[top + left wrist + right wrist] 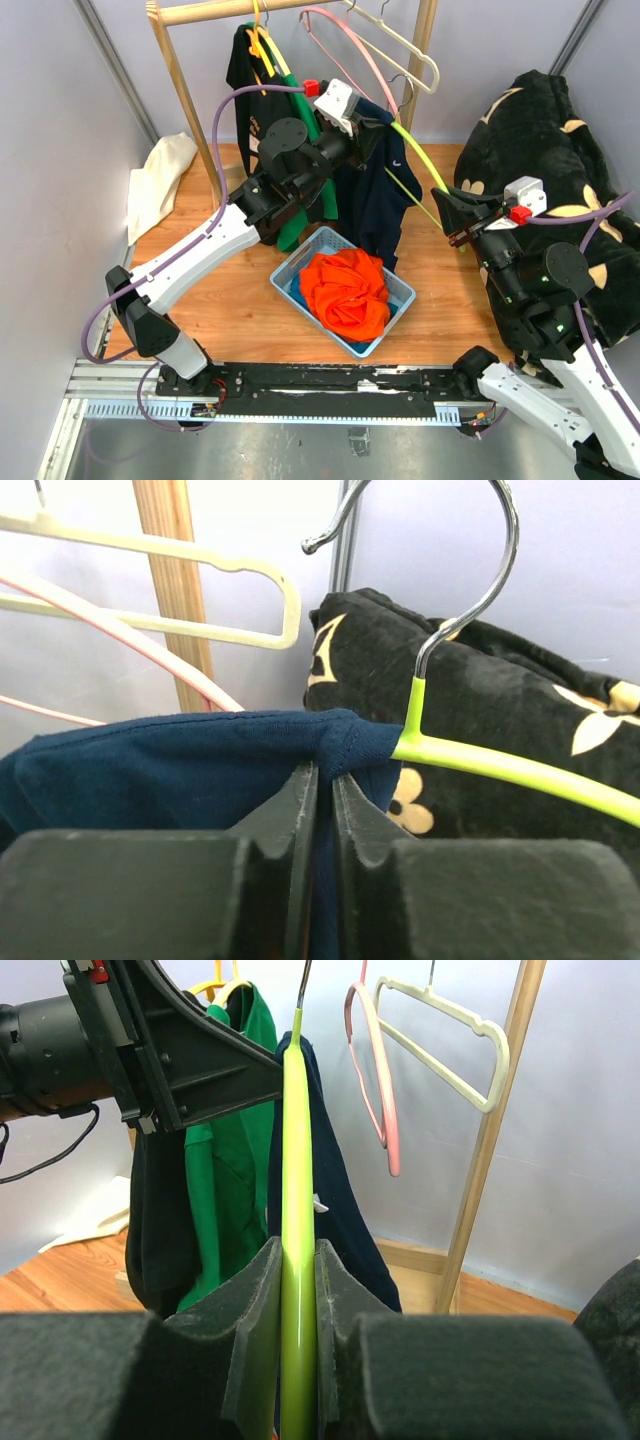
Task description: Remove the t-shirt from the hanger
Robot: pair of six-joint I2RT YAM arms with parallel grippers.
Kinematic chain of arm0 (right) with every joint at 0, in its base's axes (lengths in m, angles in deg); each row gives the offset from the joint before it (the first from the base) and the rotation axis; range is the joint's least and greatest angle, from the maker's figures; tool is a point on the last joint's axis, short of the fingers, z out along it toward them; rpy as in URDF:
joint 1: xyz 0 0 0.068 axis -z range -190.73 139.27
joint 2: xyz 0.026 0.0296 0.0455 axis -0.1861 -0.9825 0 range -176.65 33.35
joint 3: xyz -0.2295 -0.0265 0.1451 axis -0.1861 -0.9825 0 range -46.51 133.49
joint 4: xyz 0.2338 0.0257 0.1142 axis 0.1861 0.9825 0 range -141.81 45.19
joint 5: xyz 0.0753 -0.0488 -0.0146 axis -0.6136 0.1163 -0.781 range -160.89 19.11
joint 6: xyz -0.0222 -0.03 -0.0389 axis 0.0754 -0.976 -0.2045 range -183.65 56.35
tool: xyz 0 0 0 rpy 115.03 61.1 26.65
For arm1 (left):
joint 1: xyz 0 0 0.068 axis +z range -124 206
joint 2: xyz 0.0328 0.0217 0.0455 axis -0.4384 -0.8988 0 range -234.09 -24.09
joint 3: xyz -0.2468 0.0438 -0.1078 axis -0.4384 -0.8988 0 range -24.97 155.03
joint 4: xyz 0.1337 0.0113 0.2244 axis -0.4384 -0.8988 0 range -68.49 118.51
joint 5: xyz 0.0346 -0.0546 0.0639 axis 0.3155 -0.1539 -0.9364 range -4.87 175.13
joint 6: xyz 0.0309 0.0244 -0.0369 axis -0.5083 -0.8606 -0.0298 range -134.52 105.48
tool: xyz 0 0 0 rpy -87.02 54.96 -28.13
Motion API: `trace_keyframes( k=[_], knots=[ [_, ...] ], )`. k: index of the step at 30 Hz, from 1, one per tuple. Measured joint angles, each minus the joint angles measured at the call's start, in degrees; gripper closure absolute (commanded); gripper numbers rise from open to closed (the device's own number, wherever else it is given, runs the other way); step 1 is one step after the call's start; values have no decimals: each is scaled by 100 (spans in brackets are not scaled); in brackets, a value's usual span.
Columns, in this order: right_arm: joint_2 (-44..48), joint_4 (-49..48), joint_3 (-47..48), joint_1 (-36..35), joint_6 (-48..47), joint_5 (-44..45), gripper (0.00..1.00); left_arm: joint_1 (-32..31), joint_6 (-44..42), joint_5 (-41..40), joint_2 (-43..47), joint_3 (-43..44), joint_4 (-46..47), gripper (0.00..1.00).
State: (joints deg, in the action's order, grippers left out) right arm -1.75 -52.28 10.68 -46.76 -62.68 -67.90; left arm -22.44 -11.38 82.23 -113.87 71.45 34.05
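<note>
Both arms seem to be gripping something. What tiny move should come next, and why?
Probably the left fingers should tug the navy t-shirt away from the hook. They are shut on its fabric right beside the hook, while the right fingers clamp the bare arm of the lime-green hanger, which should steady it.

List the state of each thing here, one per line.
Navy t-shirt: partly on the lime hanger.
Lime hanger: hook off the rail, one arm bare.
Left gripper: shut on navy t-shirt.
Right gripper: shut on lime hanger.
Basket: holds crumpled orange cloth.
Pink hanger: empty, on rail.
Cream hanger: empty, on rail.
</note>
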Motion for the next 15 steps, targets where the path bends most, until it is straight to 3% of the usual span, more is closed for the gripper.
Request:
trace_keyframes(
  k=[4,15],
  knots=[
    [2,0,-24,0,0,2,99,0,-7,-4,-24,17,-13,99],
    [151,96,-55,0,-2,4,99,0,-52,-518,-31,118,-238,100]
  ],
)
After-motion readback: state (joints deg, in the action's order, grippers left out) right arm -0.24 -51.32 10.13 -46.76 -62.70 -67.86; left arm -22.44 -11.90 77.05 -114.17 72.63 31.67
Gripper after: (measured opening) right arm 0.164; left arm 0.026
